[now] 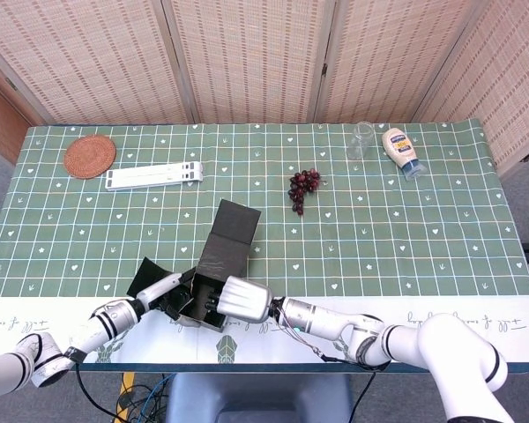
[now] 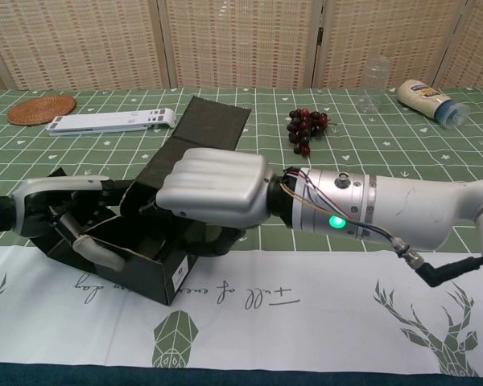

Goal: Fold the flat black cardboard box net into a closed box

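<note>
The half-folded black box [image 2: 157, 241] is gripped from both sides — left hand [image 2: 68, 221] and right hand [image 2: 213, 193] clamped on its walls

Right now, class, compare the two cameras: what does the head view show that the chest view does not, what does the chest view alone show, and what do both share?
Only the head view shows the table's side edges, the floor either side, and the right arm's elbow.

Only the chest view shows the white sticker on the box's near side and the green light on the right wrist.

Both show the black box, both hands at it (left hand, right hand), grapes, woven coaster, glass and sauce bottle.
</note>
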Motion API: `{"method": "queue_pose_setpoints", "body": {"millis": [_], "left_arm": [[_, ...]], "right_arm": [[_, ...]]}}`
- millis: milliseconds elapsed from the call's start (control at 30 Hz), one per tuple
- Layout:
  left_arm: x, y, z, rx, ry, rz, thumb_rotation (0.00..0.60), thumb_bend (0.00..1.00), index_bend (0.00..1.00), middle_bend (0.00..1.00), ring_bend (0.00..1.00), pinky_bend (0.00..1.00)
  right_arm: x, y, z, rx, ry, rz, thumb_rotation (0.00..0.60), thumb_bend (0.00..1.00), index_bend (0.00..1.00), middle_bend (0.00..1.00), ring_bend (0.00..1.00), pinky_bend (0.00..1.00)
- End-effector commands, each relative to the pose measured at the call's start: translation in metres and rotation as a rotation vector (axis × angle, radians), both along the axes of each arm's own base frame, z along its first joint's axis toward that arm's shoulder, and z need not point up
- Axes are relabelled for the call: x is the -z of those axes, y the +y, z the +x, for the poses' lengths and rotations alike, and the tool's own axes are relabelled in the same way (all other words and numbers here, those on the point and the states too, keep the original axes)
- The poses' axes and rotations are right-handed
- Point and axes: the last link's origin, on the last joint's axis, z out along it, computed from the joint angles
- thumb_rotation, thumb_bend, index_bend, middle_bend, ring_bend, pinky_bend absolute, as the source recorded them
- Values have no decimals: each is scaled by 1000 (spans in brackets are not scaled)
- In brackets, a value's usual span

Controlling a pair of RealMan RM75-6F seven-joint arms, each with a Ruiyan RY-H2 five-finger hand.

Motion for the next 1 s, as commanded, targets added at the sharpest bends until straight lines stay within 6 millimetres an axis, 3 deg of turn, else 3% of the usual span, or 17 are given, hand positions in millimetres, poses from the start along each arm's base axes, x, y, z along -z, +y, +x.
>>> {"method": "queue_pose_setpoints", "body": {"millis": [33,533,733,900,1000], "left_arm": [[0,0,1,3,-4,-5,600,102,2,72,620,630],[-1,-1,1,-4,-20,-14,600,102,2,72,622,630],[-1,-2,1,-5,-19,-18,600,102,2,71,623,630],[-1,-1,1,-9,-19,-10,600,102,2,72,624,630],[-2,1,1,-12,-21,1,600,102,3,71,624,630]], "right_arm": [[-1,-1,4,-4,16,11,600,526,425,478,775,1000],[-3,-3,10,-7,51,37,600,658,663,698,807,1000],[-4,-3,9,-6,55,37,600,671,706,743,818,1000],[-7,-4,7,-7,60,32,600,647,683,625,818,1000],[-12,-8,6,-10,61,5,600,546,499,478,814,1000]]}}
